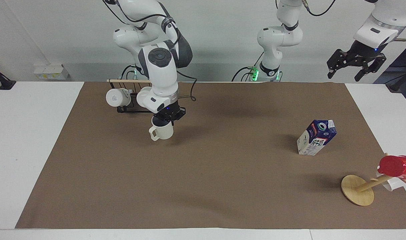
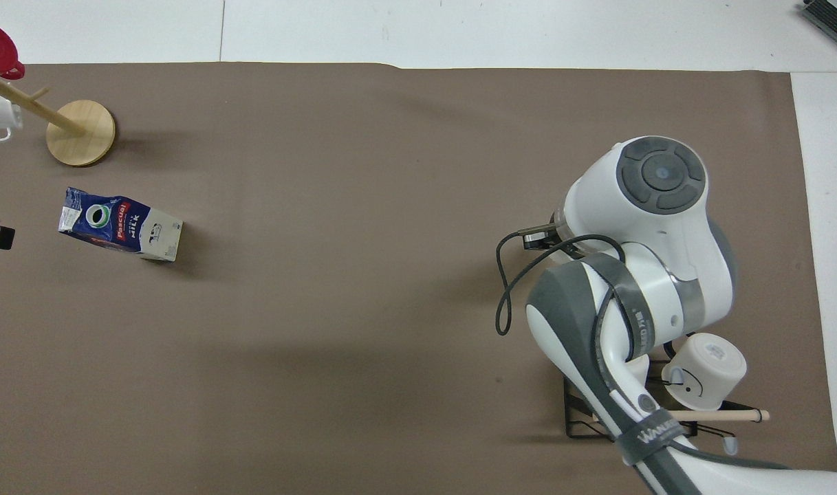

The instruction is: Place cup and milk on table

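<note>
The cup [image 1: 162,132] hangs upright from your right gripper [image 1: 165,120], whose fingers are closed on its rim, handle turned toward the right arm's end of the tabletop [image 1: 29,140]; it is lifted over the brown mat [image 1: 203,173], not resting on it, and in the overhead view your arm hides it. Just beside it, closer to the robots, a black wire rack [image 1: 129,108] holds a white mug [image 1: 115,97] on its side under a wooden rod [image 1: 127,80]. The milk [image 1: 316,137] stands upright on the mat toward the left arm's end, well apart from the cup. Your left gripper [image 1: 355,63] waits high over that end's edge, fingers spread wide and holding nothing. A wooden stand [image 1: 358,194] carrying a red cup [image 1: 397,166] sits farther from the robots than the milk.
</note>
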`<move>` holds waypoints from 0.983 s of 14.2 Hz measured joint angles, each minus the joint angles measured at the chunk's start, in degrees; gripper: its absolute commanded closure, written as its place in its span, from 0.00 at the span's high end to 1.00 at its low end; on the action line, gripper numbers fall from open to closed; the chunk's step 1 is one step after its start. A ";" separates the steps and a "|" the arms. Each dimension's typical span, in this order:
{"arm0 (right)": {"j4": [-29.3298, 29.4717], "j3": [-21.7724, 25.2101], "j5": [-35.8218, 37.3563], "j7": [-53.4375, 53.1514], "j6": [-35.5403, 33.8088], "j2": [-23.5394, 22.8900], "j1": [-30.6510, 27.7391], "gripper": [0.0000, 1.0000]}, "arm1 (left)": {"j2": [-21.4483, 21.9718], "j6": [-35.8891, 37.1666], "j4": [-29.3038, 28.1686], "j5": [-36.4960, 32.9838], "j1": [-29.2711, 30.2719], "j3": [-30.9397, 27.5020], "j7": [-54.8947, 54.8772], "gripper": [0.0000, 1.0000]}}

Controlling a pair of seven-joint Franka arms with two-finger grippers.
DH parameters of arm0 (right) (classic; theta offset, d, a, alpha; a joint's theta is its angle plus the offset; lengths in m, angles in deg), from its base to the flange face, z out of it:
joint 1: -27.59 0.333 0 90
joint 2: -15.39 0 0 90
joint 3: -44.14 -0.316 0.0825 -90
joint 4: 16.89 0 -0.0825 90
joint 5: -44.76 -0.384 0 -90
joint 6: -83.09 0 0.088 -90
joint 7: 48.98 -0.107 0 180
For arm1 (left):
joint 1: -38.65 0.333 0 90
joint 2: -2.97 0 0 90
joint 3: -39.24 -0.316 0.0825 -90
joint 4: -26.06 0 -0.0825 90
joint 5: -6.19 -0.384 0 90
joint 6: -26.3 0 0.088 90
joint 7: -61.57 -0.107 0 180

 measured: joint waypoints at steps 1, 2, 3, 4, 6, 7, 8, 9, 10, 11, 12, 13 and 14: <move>0.13 -0.03 -0.38 -0.15 0.12 -0.10 1.23 0.00 | 0.00 0.01 0.00 0.00 0.00 0.00 0.00 1.00; 0.19 -0.05 -0.69 -0.19 0.17 -0.27 2.81 0.00 | 0.00 0.01 0.00 0.00 0.00 0.01 0.00 1.00; 0.20 -0.08 -0.77 -0.34 0.22 -0.70 4.59 0.00 | 0.00 0.01 0.00 0.00 0.00 0.09 0.00 1.00; 0.19 -0.10 -0.77 -0.79 0.98 -1.36 6.33 0.00 | 0.00 0.01 0.00 0.00 0.00 0.23 0.00 1.00; 0.19 -0.12 -0.76 -1.15 3.51 -2.85 9.30 0.00 | 0.00 0.01 0.00 0.00 -0.01 0.44 0.00 1.00; 0.20 -0.12 -0.75 -1.71 4.25 -3.66 10.83 0.00 | 0.00 0.01 0.00 0.00 -0.01 0.45 0.00 1.00; 0.20 -0.12 -0.73 -2.65 5.12 -4.49 12.20 0.00 | 0.00 0.01 0.00 0.00 -0.01 0.45 0.00 1.00; 0.20 -0.13 -0.71 -3.28 6.28 -5.30 13.26 0.00 | 0.00 0.01 0.00 0.00 -0.01 0.45 0.00 1.00; 0.20 -0.12 -0.71 -3.55 6.83 -5.97 13.91 0.00 | 0.00 0.01 0.00 0.00 -0.01 0.45 0.00 1.00; 0.14 -0.11 -0.70 -3.57 6.91 -6.51 14.29 0.00 | 0.00 0.01 0.00 0.00 -0.01 0.45 0.00 1.00; 0.00 -0.11 -0.65 -3.57 6.94 -7.03 14.70 0.00 | 0.00 0.01 0.00 0.00 -0.01 0.45 0.00 1.00; -0.19 -0.11 -0.56 -3.57 7.04 -7.51 15.14 0.00 | 0.01 0.01 0.00 0.00 -0.01 0.45 0.00 1.00; -0.39 -0.11 -0.47 -3.57 7.08 -7.86 15.42 0.00 | 0.01 0.01 0.00 0.00 -0.01 0.45 0.00 1.00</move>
